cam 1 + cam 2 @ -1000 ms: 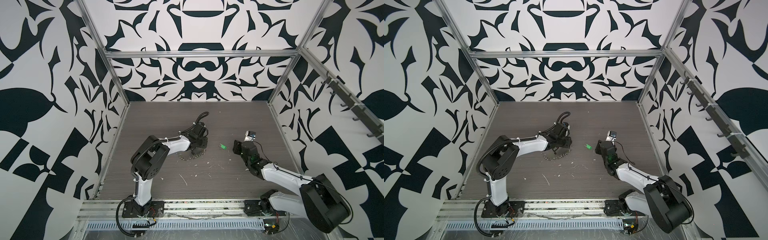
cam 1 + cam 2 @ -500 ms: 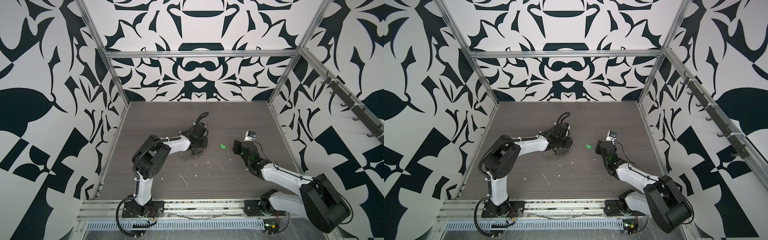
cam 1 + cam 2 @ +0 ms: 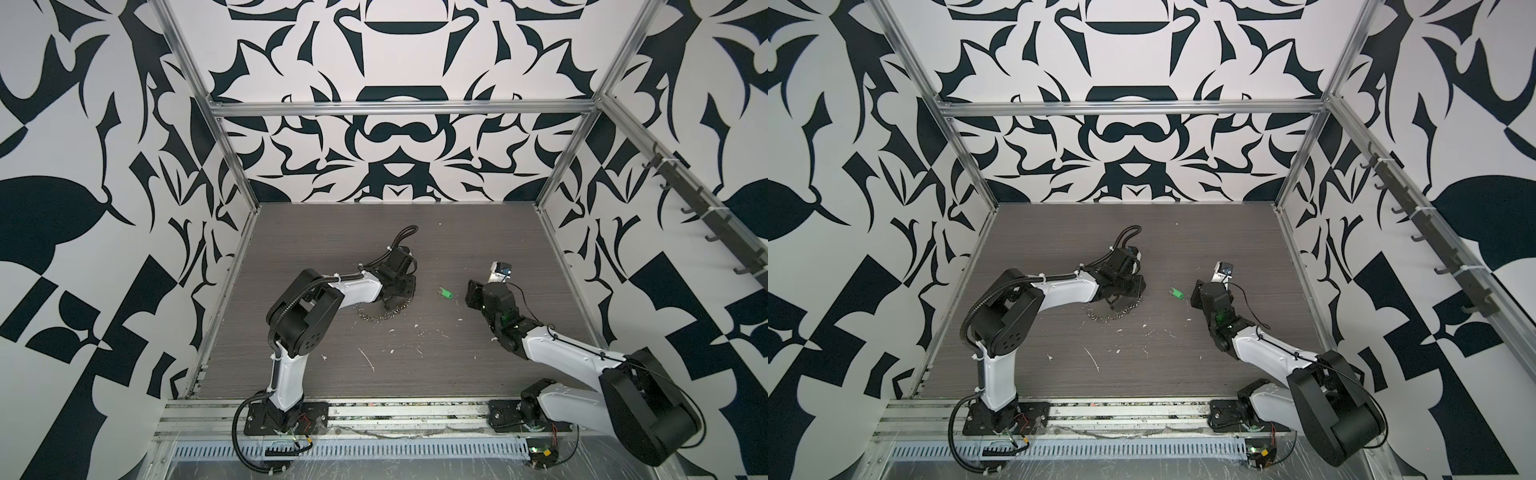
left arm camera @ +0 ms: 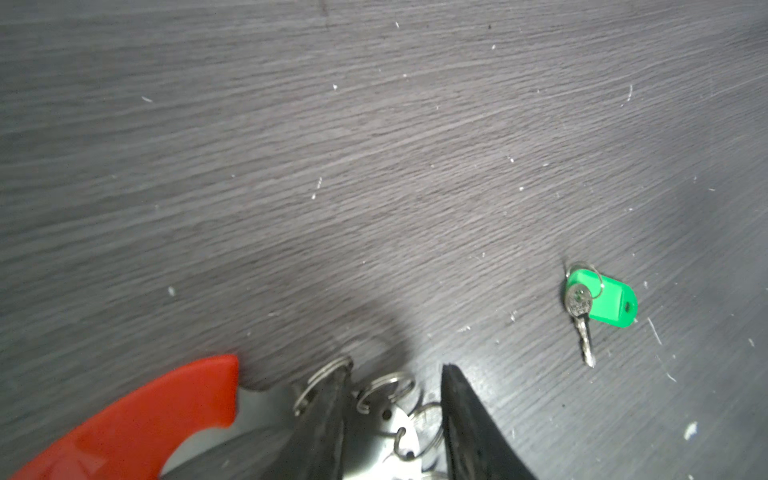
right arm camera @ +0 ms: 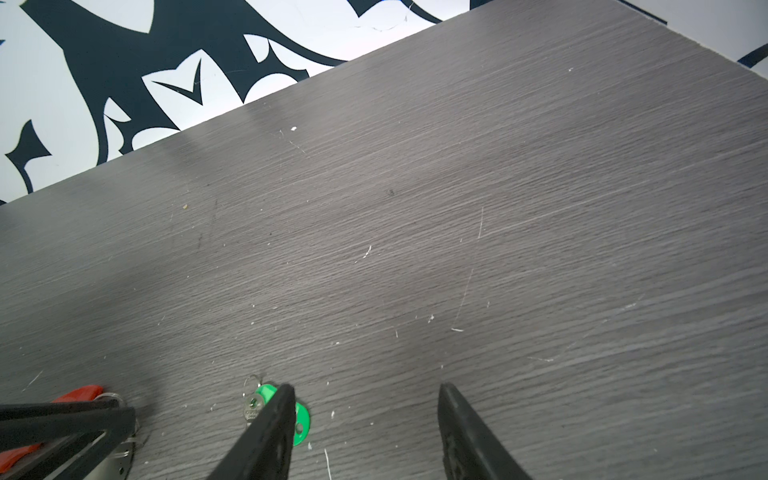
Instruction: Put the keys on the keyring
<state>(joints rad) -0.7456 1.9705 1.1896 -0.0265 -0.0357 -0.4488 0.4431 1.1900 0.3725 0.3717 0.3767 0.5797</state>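
Black-and-white patterned walls (image 3: 395, 137) close in a dark grey wood-grain bench (image 3: 374, 232) flecked with small white scraps (image 3: 368, 358). Near its middle lies the keyring (image 3: 380, 314), a loop strung with many small silver rings, and everything else is best placed from it.

The left claw (image 4: 395, 370) sits low over the keyring's far part. In the left wrist view its two black fingers (image 4: 328, 415) stand on either side of the keyring's silver plate and a few of its rings. The red plastic piece (image 4: 145, 415) curves away just beside them. Whether the fingers pinch the metal or only straddle it I cannot tell (the contact is cut off at the picture's edge).

The keys (image 3: 446, 294), a bright green tag with one small silver key on a thin ring, lie flat on the bench. They are near the keyring but apart from it, on the side toward the right arm.

Beyond the keys from the keyring hovers the right claw (image 5: 365, 386), its jaws wide apart. In the right wrist view one finger (image 5: 270, 428) crosses in front of the green tag.
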